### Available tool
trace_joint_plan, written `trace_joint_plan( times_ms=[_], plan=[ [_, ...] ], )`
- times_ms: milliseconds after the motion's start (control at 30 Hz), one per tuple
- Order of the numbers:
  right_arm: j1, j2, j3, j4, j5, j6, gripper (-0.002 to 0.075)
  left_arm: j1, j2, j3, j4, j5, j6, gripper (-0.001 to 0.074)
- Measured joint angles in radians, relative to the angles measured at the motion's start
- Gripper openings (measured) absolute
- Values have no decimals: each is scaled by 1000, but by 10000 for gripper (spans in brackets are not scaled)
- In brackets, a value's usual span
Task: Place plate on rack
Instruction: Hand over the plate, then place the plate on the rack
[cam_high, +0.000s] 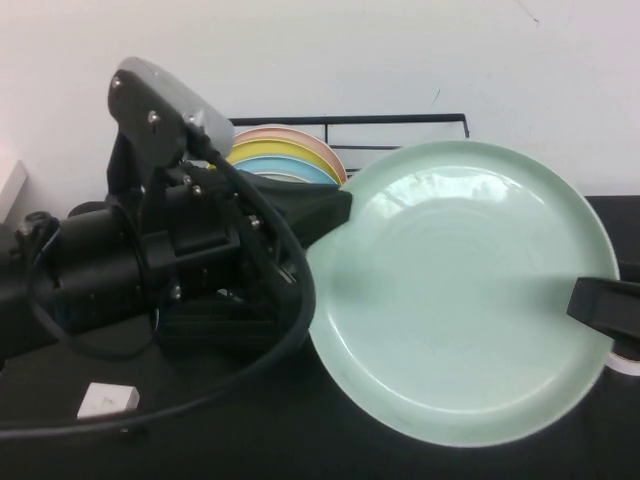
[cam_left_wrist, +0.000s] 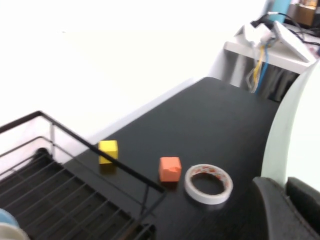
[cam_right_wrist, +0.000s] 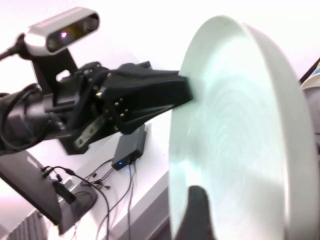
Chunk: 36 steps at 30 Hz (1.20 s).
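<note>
Plate (cam_high: 465, 290) between left gripper (cam_high: 340, 208), right gripper (cam_high: 600, 305).

Plate (cam_high: 465, 290) between left tool (cam_high: 340, 207) and right tool (cam_high: 600, 300); rack (cam_high: 400, 125) behind.

I saw the plate (cam_high: 465, 290), a large round pale mint-green one with a plain glossy face and shallow rim, lifted off the table and tilted toward the high camera. The left gripper (cam_high: 340, 212) pinched its rim at about ten o'clock, and the right gripper (cam_high: 605, 305) pinched it at about three o'clock. The rack (cam_high: 400, 128), black wire with raised rails, stood behind the plate at roughly twelve o'clock.
</note>
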Motion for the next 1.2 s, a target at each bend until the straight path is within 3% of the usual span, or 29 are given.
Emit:
trace_joint_plan(
  times_ms=[100,200,233,367,500,600,700,833,900,1067,1200],
  plan=[
    [6,0,0,0,-7,-38,438,-2,0,0,-2,33,0,4],
    [20,0,0,0,-12,-55,196,-2,0,-2,-1,58,0,4],
    [25,0,0,2,-28,-63,158,-2,0,-4,-1,65,2,6],
    [43,2,0,2,-49,-76,142,-2,0,-18,-2,105,2,116],
    [47,2,-3,0,-49,-81,113,-2,0,-20,-4,126,-20,400],
    [49,2,-41,-7,-76,-105,97,-2,-4,-24,-4,111,-31,568],
    [50,2,-117,-7,-131,-146,97,-2,-35,-38,-4,18,-39,621],
    [50,25,-254,-12,-249,-176,97,-2,-127,-56,-12,-150,-43,564],
    [61,54,-342,-58,-297,-177,96,-2,-185,-58,-15,-250,-48,462],
    [156,193,-549,-243,-387,-179,96,-2,-319,-53,-32,-523,-67,108],
    [315,349,-702,-397,-517,-179,96,-2,-419,0,-50,-703,-69,20]
  ],
)
